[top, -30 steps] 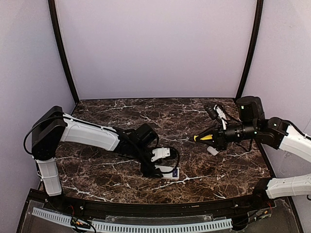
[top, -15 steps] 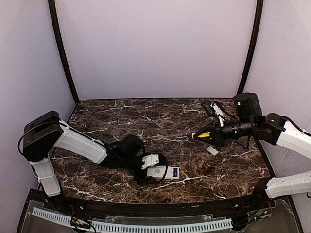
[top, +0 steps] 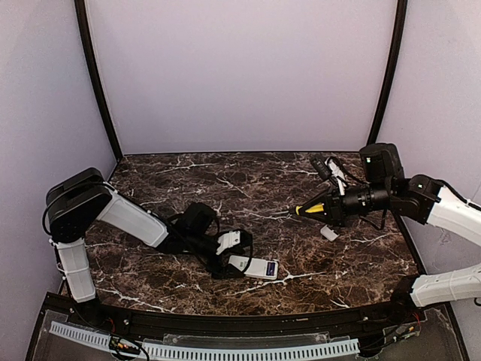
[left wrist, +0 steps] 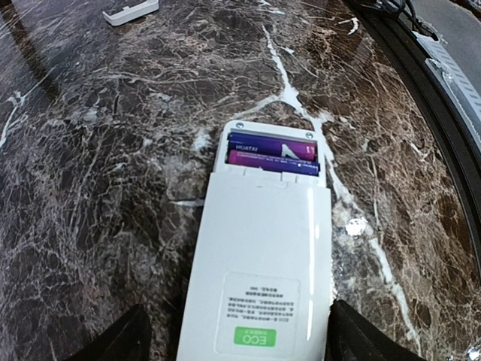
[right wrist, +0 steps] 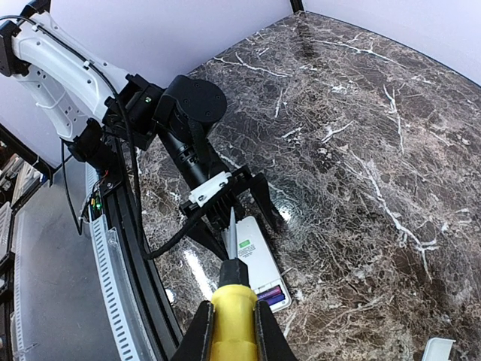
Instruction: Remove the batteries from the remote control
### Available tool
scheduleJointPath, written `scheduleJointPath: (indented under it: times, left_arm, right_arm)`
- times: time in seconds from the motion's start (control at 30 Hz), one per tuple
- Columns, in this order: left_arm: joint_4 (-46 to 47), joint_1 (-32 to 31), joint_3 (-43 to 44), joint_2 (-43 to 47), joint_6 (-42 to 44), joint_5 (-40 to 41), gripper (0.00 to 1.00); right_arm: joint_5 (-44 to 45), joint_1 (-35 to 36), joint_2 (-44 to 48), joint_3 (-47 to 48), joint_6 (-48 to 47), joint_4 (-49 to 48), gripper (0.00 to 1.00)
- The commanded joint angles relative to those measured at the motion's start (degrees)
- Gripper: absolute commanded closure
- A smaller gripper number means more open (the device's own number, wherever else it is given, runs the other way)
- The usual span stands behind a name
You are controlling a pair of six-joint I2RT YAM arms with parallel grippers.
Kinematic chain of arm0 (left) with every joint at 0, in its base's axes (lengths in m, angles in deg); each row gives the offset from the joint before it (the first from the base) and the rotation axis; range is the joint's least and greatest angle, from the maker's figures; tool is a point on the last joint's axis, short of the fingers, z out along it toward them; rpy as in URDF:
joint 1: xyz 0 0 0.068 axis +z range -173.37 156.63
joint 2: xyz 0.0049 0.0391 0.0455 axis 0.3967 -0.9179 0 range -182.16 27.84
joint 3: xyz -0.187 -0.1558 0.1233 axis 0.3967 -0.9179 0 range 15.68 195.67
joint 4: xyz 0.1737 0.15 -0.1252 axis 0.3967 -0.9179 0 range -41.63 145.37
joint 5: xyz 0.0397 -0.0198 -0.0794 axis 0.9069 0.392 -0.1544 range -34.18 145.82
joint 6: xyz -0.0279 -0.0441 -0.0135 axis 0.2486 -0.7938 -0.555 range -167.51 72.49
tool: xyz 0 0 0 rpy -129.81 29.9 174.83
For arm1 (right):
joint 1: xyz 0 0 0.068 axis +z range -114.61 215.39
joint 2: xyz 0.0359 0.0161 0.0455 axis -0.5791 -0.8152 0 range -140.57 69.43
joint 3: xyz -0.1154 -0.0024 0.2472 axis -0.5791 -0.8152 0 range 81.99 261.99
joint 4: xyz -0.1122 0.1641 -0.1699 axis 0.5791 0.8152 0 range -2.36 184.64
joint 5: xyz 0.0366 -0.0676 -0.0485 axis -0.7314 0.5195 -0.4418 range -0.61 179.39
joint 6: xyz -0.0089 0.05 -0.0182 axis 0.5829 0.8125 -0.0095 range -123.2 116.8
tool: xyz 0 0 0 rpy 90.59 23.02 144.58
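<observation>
Lilac walls close in a dark, white-veined marble worktop (top: pixel 188 180). The left tool (left wrist: pixel 239 320) is low over it with its fingers (left wrist: pixel 129 340) apart, one on each side of the near end of the remote control (left wrist: pixel 263 256). On its left side a gap shows between finger and casing; on its right side the finger sits right at the casing's edge.

The remote lies flat, plain white back up with a green-marked label. It is close to the front edge of the worktop, about midway between the two arms. At its far end the compartment is open, and the batteries (left wrist: pixel 274 154) lie side by side in it, purple, set across the handset.

The right tool (right wrist: pixel 231 331) is clamped on the yellow handle of a screwdriver (right wrist: pixel 233 304). It is held above the worktop's right half, and the shaft points toward the remote. The tip is clear of the remote.

A small white cover piece (top: pixel 328 233) lies on the marble below the right tool, well apart from the handset.
</observation>
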Motion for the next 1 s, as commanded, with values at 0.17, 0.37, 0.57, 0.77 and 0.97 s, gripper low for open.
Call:
scheduleJointPath:
  times: [0.17, 0.37, 0.57, 0.77, 0.97]
  left_arm:
    - [-2.6, -1.8, 0.9, -0.9, 0.3, 0.6, 0.07]
    - [-4.0, -2.6, 3.6, -4.2, 1.0, 7.5, 0.01]
    - [-3.0, -3.5, 3.8, -4.6, 3.5, 6.6, 0.08]
    - [-2.5, -3.7, 2.5, -5.0, 6.0, 6.0, 0.14]
    - [-4.2, -3.9, 2.4, -5.7, 6.6, 5.4, 0.28]
  right_arm:
    - [-0.5, -0.4, -0.3, 1.7, 0.6, -1.3, 1.00]
    - [-0.6, -0.4, -0.8, 1.6, 0.6, -2.1, 1.00]
    - [-0.1, -0.4, -0.5, 1.3, 0.7, -2.2, 1.00]
    - [0.0, -0.5, -0.4, 0.9, 0.9, -2.3, 1.00]
    - [0.1, -0.5, -0.4, 0.9, 1.0, -2.2, 1.00]
